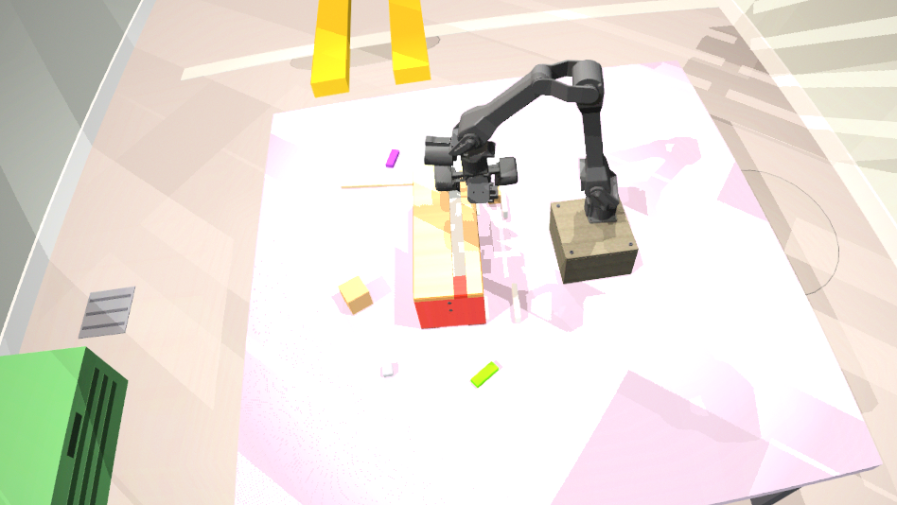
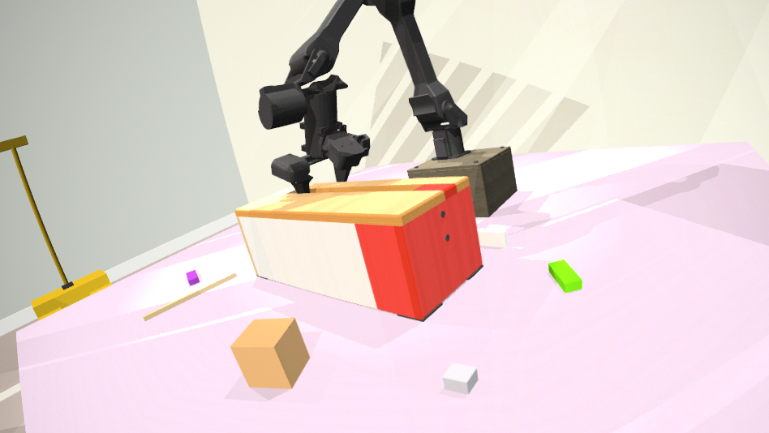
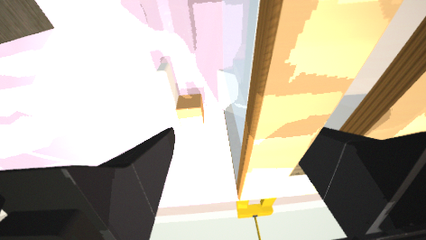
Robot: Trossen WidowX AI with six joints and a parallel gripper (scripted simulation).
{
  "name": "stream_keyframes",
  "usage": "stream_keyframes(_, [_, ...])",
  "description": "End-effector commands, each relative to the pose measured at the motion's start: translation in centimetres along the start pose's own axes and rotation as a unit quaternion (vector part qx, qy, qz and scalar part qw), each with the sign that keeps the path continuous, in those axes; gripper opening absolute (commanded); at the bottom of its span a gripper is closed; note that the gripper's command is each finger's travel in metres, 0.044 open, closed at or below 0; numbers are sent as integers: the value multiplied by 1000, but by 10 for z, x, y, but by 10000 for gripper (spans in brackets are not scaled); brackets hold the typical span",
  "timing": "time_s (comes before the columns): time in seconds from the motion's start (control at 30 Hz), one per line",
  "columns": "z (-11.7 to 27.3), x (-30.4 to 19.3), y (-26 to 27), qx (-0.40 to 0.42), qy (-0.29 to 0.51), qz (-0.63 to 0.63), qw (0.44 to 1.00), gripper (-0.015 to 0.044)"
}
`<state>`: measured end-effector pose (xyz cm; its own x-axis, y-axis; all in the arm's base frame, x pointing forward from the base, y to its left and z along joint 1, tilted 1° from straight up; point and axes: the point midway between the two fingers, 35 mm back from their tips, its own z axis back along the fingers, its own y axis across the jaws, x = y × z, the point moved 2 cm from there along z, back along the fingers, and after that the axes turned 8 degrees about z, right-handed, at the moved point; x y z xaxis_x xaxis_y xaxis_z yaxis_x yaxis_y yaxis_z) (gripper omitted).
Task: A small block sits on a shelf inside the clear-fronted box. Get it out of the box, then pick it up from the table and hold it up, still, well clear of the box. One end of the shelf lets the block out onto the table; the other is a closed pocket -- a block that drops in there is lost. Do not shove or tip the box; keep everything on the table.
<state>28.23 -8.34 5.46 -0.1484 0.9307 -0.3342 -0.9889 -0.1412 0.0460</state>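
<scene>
The gripper [image 2: 323,180] stands wide open and empty, straddling the wooden box's [image 2: 344,207] slotted lid at the end opposite the red pocket, probably to work the block outward. The block itself cannot be confirmed.

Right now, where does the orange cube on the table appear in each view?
Top: orange cube lies left of the box's red end.
Exterior: near foreground, in front of the box.
Wrist: not in it, as far as I can tell.
Shared landmark: the box's wooden top.
</scene>
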Motion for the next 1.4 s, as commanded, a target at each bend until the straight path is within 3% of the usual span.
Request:
stream_keyframes(0.0, [37,-12,0,-7,3,-4,1000,400])
stream_keyframes(0.23, [48,-16,-1,-15,3,-6,1000,400])
stream_keyframes(0.27, [48,-16,-1,-16,2,-15,1000,374])
stream_keyframes(0.37, [46,-21,2,-23,-13,-146,989,295])
stream_keyframes(0.53, [44,-31,8,-29,-50,-416,908,285])
stream_keyframes(0.73, [42,-41,17,-20,-92,-690,718,285])
stream_keyframes(0.93, [40,-49,26,17,-128,-883,452,285])
stream_keyframes(1.37, [38,-58,39,97,-151,-984,14,285])
